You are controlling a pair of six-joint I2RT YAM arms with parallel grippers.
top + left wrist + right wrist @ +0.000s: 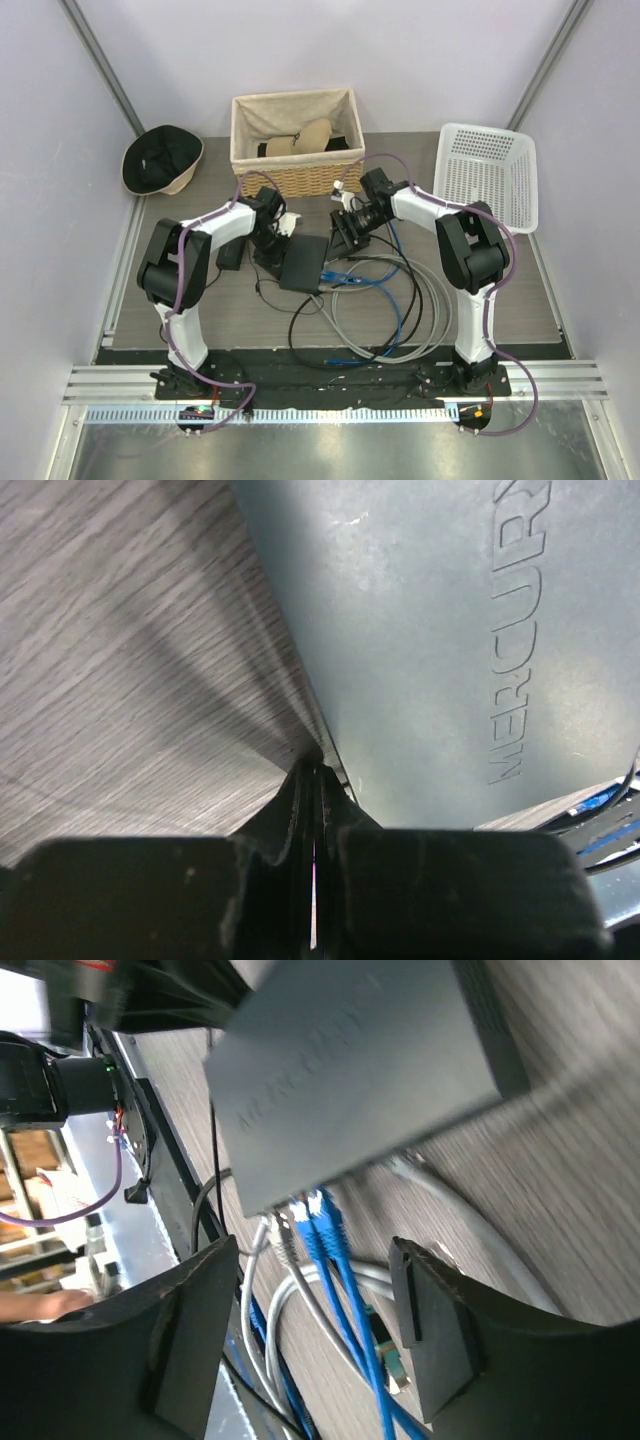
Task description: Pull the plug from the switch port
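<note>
Wicker basket (pixel 295 180) with cloth liner, far centre of table (pixel 520 310): holds a tan fabric item (pixel 311 136) and something dark beside it, kind not discernible. White slotted plastic basket (pixel 487 175) at far right, leaning over the table's right edge. Black bucket hat (pixel 160 160) with tan lining at far left, partly off the mat. Task item: flat black switch (pixel 305 262) (pixel 420 630) (pixel 350 1070) lies flat mid-table between the two arms, raised lettering "MERCUR…" on its lid. Its port edge faces the near right. Two blue plugs (pixel 320 1218) and a grey plug (pixel 285 1245) sit in that edge side by side. A further pale connector (pixel 402 1167) lies at the same edge, farther along; cannot tell if it is seated. Blue cable (pixel 400 300), grey cable loop (pixel 432 310) and black cord (pixel 296 322) run tangled across the mat toward the bases. A loose green-tipped connector (pixel 390 1362) lies among them. Small black power brick (pixel 232 257) just left of the switch. Left gripper (pixel 272 248) (pixel 315 770): fingers pressed together, nothing between them, tips down at the switch's edge where it meets the table. Right gripper (pixel 345 235) (pixel 310 1250): fingers well apart, hovering over the port edge, the blue plugs lying in line between them but not touched.
</note>
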